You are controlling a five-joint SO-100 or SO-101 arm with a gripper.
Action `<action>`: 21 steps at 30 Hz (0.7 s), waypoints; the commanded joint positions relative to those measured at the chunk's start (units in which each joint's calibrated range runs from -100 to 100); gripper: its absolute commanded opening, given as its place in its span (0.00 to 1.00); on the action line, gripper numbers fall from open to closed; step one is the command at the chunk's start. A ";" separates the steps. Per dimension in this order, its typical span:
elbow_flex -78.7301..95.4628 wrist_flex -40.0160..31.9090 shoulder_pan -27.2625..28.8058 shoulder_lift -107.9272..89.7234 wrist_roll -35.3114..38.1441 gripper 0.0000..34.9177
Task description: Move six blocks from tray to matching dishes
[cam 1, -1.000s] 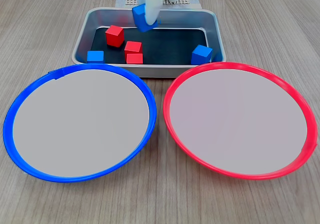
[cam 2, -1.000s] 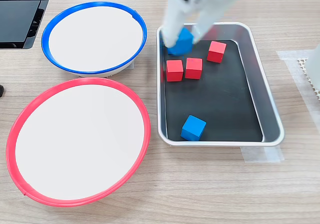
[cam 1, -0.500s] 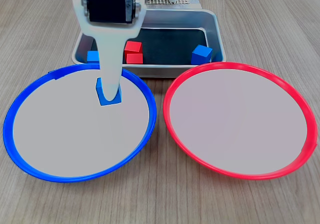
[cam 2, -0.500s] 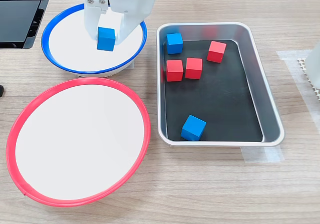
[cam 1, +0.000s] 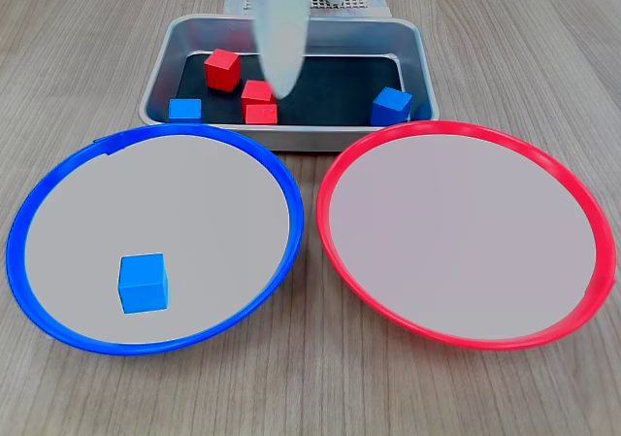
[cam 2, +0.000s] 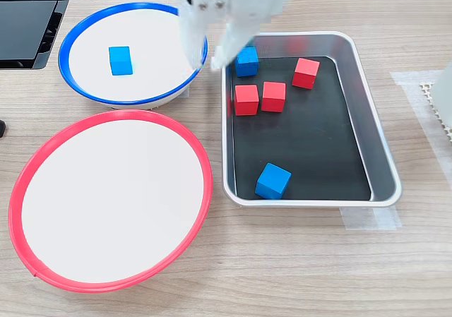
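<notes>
Blue dish: one blue block at 7 o'clock in the first exterior view. Tray: five blocks. Gripper: blurred, jaws parted, empty.

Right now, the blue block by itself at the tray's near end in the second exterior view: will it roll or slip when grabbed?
The blue block probably won't roll: flat faces, sitting square on the tray. It looks rigid, likely light. Smooth sides might slip.
</notes>
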 commanded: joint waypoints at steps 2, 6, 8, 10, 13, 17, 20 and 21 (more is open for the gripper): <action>16.21 1.17 -14.09 -12.75 -3.13 0.03; 20.12 -1.06 -17.77 -11.22 -6.79 0.20; 21.31 -3.45 -17.58 -9.60 -10.31 0.28; 21.85 -3.87 -17.48 -7.98 -14.70 0.36; 21.85 -2.79 -17.86 -6.36 -18.56 0.45; 20.49 -1.72 -17.48 -3.97 -23.69 0.47; 18.85 -2.30 -16.64 -1.15 -26.76 0.48; 18.48 -2.63 -16.54 -0.30 -27.06 0.49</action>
